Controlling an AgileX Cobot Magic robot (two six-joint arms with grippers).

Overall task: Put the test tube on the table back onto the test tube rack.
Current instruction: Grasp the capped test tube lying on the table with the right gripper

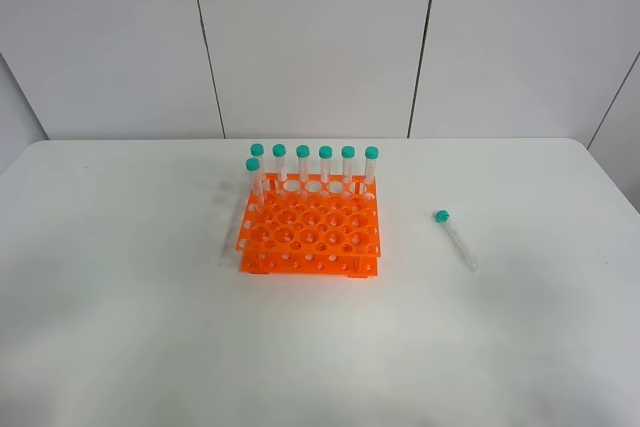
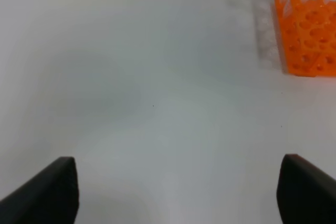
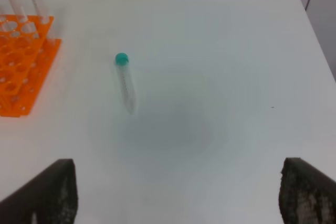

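1. While lying flat on the white counter (image 1: 150,327), the test tube (image 1: 455,239) sits well right of the orange test tube rack (image 1: 310,230), teal cap toward the far edge.
2. Seven capped tubes (image 1: 325,162) stand along the rack's far side.
3. Left pincer (image 2: 178,182): spread wide, empty.
4. Right pincer (image 3: 178,182): spread wide, empty.

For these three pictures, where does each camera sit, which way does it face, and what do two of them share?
Exterior high: mounted high, looking down on the table, the test tube rack and the test tube lying right of it; no robot part shows.
Left wrist: on the left arm, facing the rack's corner; open left gripper shows.
Right wrist: on the right arm, facing the lying tube; open right gripper shows.
Shared: exterior high and right wrist both see the lying tube.
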